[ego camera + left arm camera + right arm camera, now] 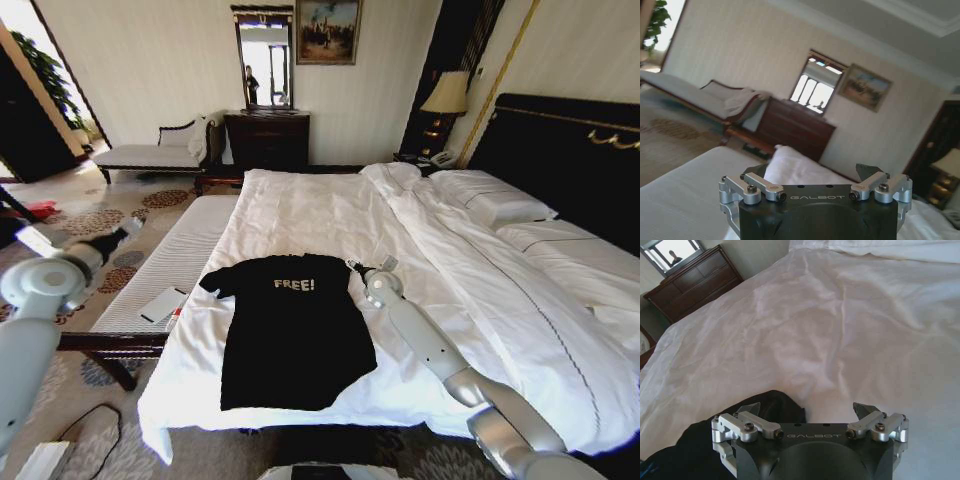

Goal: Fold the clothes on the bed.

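Your bed fills the frame's centre and right, the black T-shirt lies flat at its lower-centre near edge, your right tool sits wide open beside the shirt's sleeve, and your left tool hangs wide open at far left.

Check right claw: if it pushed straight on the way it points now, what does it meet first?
Probably bare white duvet. The right claw, open, sits at the black T-shirt sleeve edge, aimed across the bed; beyond it only sheet, depth unclear.
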Controlling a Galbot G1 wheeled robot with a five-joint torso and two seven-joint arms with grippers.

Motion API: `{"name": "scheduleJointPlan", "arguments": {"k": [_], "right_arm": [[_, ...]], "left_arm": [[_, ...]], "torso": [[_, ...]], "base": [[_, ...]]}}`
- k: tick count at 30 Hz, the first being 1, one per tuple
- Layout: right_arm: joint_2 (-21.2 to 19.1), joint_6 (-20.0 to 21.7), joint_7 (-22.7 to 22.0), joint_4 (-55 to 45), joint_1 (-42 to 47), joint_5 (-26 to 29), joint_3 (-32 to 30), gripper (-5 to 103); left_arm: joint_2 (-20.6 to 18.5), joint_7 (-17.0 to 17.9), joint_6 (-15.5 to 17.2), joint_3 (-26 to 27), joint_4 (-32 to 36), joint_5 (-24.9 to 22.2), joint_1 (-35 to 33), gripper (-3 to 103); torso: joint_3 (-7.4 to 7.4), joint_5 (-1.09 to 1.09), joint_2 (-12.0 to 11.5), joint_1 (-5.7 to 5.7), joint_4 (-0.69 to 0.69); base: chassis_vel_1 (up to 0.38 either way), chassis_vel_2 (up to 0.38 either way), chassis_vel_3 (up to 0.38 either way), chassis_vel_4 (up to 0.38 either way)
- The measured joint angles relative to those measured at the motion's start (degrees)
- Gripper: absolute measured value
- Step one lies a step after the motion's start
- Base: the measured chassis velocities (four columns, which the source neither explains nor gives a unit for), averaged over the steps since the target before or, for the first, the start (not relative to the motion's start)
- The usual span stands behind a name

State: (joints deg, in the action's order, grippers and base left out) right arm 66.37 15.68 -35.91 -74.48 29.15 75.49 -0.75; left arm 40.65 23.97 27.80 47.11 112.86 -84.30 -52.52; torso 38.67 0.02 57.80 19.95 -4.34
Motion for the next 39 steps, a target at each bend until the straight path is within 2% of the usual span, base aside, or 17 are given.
{"name": "scheduleJointPlan", "arguments": {"k": [3, 7, 10, 22, 29, 30, 33, 35, 39], "right_arm": [[0.0, 0.1, 1.7, 1.4, 0.3, 0.6, -1.6, 100], [0.1, 0.1, 4.5, 2.7, 0.3, 1.4, -2.1, 100], [0.4, 0.1, 6.0, 3.8, 0.3, 1.0, -1.9, 100], [6.7, -0.8, 10.7, 14.7, -2.9, -3.7, 0.2, 100], [9.2, -1.8, 12.6, 17.9, -5.4, -4.0, -0.2, 100], [9.4, -2.0, 12.8, 18.0, -5.4, -3.9, -0.2, 103], [9.9, -2.4, 13.8, 18.2, -5.2, -4.6, -0.1, 89], [9.9, -2.5, 14.0, 18.3, -5.0, -4.9, 0.0, 89], [9.8, -3.0, 14.7, 18.5, -4.4, -6.7, 0.3, 68]], "left_arm": [[0.7, 1.7, 0.5, 0.9, 6.0, -0.6, -0.2, 100], [0.6, 2.9, 1.3, 1.3, 8.2, -1.4, -0.9, 100], [0.4, 3.1, 1.4, 1.5, 8.4, -1.5, -1.1, 100], [1.8, 2.9, 1.4, 0.9, 8.9, -2.9, -1.1, 100], [1.3, 3.2, 2.0, 0.7, 9.1, -3.0, -0.7, 100], [1.2, 3.2, 2.0, 0.7, 9.1, -3.0, -0.7, 100], [1.3, 3.4, 2.3, 0.6, 9.0, -2.9, -0.8, 100], [1.3, 3.5, 2.3, 0.6, 8.9, -2.9, -0.8, 100], [1.5, 3.5, 2.3, 0.4, 8.5, -2.8, -0.6, 100]], "torso": [[0.00, 0.00, 0.0, 0.01, 0.01], [0.00, -0.01, 0.0, 0.01, 0.04], [0.00, -0.02, 0.0, 0.01, 0.04], [0.01, -0.02, 0.0, 0.01, 0.02], [0.01, -0.02, 0.0, 0.02, 0.04], [0.01, -0.02, 0.0, 0.02, 0.04], [0.01, -0.02, 0.0, 0.01, 0.04], [0.01, -0.02, 0.0, 0.01, 0.04], [0.01, -0.02, 0.0, 0.02, 0.02]], "base": [[0.000, 0.000, 0.000, 0.000], [0.000, 0.000, 0.000, 0.000], [0.000, 0.000, 0.000, 0.000], [0.000, 0.000, 0.000, 0.000], [0.000, 0.000, 0.000, 0.000], [0.000, 0.000, 0.000, 0.000], [0.000, 0.000, 0.000, 0.000], [0.000, 0.000, 0.000, 0.000], [0.000, 0.000, 0.000, 0.000]]}}
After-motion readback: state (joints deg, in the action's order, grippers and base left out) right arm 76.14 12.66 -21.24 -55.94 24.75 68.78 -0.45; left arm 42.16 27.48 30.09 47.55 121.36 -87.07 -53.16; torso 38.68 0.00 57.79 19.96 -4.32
